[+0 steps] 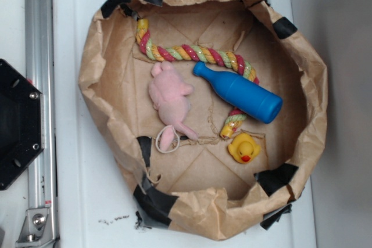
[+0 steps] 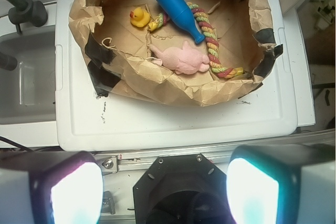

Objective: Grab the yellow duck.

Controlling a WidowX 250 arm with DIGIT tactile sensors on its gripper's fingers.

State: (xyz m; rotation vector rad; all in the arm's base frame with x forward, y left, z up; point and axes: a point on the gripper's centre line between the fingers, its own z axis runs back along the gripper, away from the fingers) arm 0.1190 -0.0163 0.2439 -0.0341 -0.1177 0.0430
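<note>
The yellow duck (image 1: pixel 244 148) is small and glossy with a red-orange beak. It sits on the floor of the brown paper bowl (image 1: pixel 99 56), near the bowl's front right, just below the blue bottle (image 1: pixel 241 92). In the wrist view the duck (image 2: pixel 139 17) lies at the far left of the bowl's floor. My gripper (image 2: pixel 165 192) is open and empty, its two fingers (image 2: pixel 71 192) wide apart at the bottom of the wrist view, high above the robot's black base and well short of the bowl. The gripper does not show in the exterior view.
A pink plush toy (image 1: pixel 169 98) and a multicolour braided rope (image 1: pixel 192 54) also lie in the bowl. The bowl's crumpled paper walls, patched with black tape (image 1: pixel 278 179), stand up all round. The black base (image 1: pixel 14 126) and a metal rail (image 1: pixel 39 56) are at the left.
</note>
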